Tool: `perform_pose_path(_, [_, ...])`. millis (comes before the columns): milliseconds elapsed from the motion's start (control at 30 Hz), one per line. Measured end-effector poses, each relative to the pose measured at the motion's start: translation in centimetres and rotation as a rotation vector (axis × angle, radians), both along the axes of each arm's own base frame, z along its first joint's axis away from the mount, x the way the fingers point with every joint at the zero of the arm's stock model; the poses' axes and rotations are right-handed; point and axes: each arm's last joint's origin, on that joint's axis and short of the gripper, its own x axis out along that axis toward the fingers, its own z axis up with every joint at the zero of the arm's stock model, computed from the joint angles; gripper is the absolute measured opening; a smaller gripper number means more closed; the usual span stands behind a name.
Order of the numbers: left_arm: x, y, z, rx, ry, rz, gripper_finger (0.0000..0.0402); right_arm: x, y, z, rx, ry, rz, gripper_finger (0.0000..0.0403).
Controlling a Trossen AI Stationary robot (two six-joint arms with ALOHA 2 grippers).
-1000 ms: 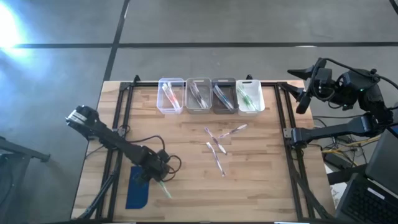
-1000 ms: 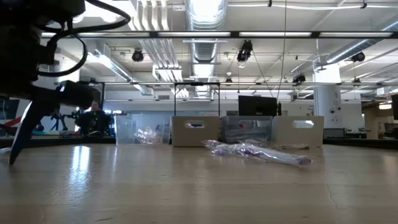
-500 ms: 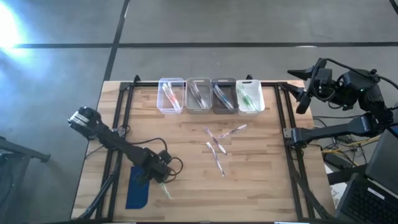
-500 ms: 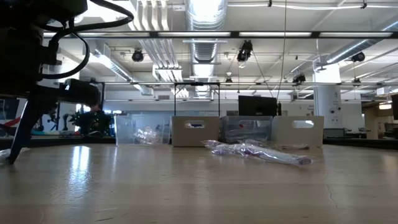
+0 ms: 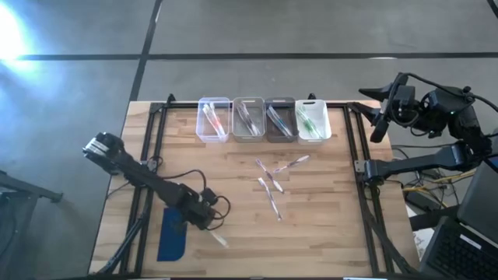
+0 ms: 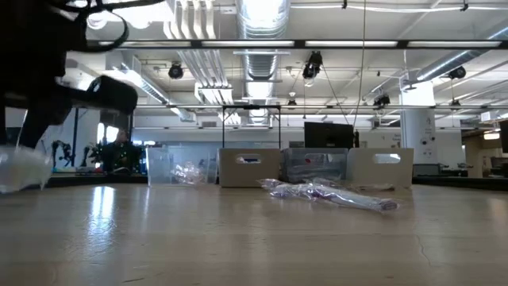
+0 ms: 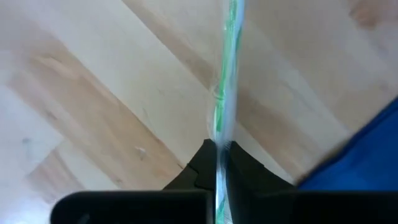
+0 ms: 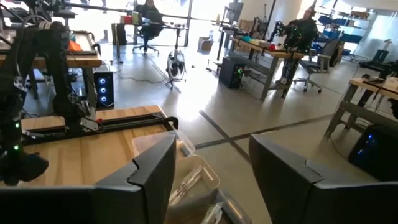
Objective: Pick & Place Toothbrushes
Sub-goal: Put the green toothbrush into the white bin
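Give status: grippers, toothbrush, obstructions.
Left gripper shut on thin translucent green-striped toothbrush, beside flat dark-blue pad. Right gripper open, parked off table's far right corner. Nothing blocking the four plastic bins.

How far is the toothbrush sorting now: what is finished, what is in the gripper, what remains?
Done: the four bins each hold toothbrushes. In hand: the left gripper is shut on a green toothbrush beside the blue pad. Left: a few loose toothbrushes mid-table. The right gripper waits off the table's far right corner.
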Motion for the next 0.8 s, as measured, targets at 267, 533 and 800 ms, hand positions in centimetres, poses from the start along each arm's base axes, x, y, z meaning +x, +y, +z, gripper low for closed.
perform_pose_path(267, [-0.7, 0.7, 3.0, -0.058, -0.102, 0.085, 0.0013, 0.0, 0.0, 0.0, 0.0, 0.0, 0.0, 0.018])
perform_pose_path(533, [0.1, 2.6, 6.9, -0.149, -0.395, 0.252, 0.0013, 0.0, 0.0, -0.1, 0.002, 0.008, 0.002, 0.0164])
perform_pose_path(800, [2.6, 6.1, 10.7, -0.278, -0.765, 0.442, 0.0013, 0.0, 0.0, -0.1, 0.026, -0.004, 0.008, 0.0143])
